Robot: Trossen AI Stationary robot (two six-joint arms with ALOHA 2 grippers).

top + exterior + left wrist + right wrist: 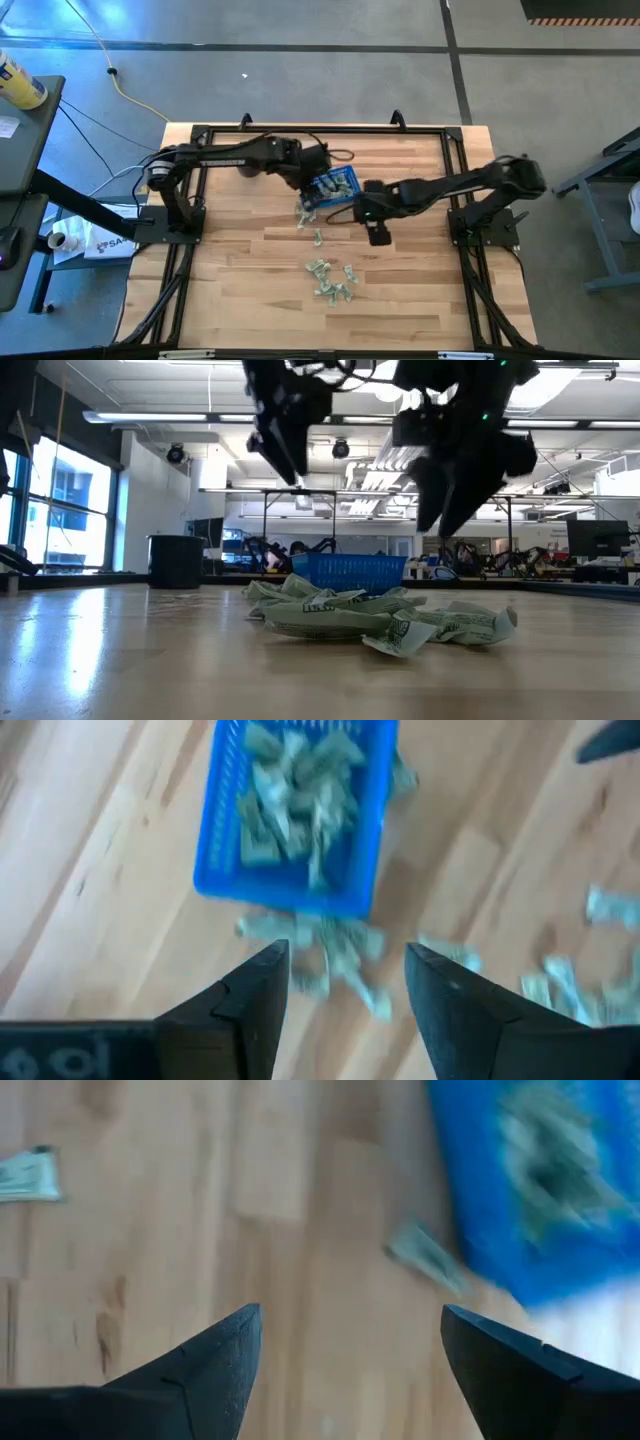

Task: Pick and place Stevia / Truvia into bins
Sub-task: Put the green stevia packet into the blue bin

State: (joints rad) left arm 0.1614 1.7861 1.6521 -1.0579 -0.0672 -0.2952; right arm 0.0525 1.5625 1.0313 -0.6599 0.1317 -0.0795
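Observation:
The blue basket sits on the table near its middle, holding several pale green packets. More packets lie loose beside the basket and in a pile nearer the front edge; the low view shows that pile close up, with the basket behind it. My left gripper is open above the packets next to the basket. My right gripper is open above bare wood on the basket's right side, with one packet ahead of it.
A black frame borders the wooden table. A dark round bin stands far back in the low view. Bare wood lies left and right of the packet pile.

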